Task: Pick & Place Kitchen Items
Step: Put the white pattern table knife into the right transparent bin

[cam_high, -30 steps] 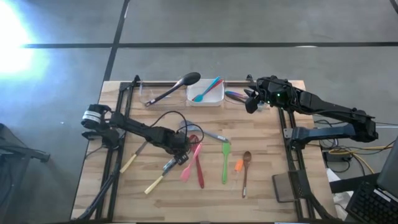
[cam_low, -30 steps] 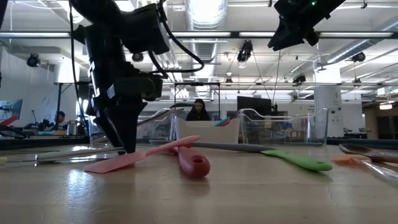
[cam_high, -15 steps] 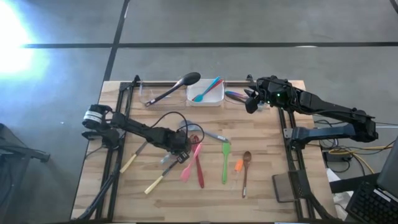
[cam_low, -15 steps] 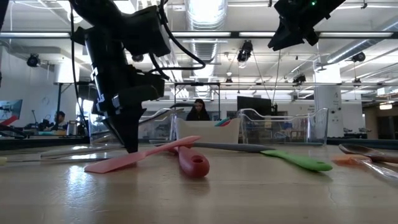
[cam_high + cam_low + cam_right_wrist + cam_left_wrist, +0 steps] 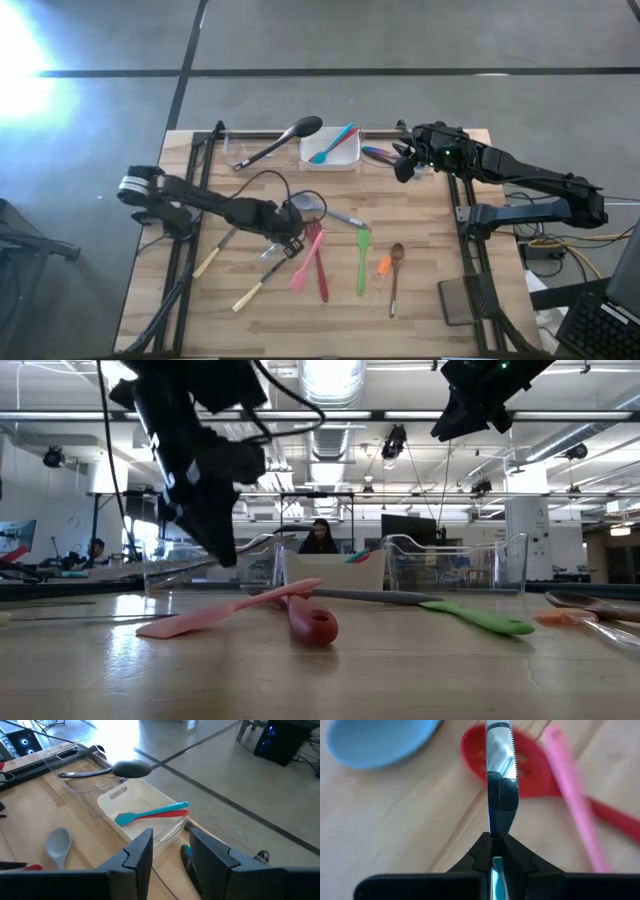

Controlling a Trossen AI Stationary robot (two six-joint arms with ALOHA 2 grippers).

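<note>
A serrated knife (image 5: 499, 780) is pinched by the blade in the left gripper (image 5: 494, 851) mid-table; a level lift is advised. Right gripper (image 5: 170, 852) is held spread at the far edge.

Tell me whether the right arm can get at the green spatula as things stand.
Probably yes. The right gripper hangs open and empty by the white tray; the green spatula lies uncovered, clear of the left gripper holding a knife.

A serrated knife (image 5: 499, 785) is pinched edge-up between the left gripper (image 5: 497, 854) fingers, with a red slotted spoon (image 5: 540, 772), pink handle (image 5: 572, 795) and blue spoon bowl (image 5: 377, 740) seen behind on wood.
</note>
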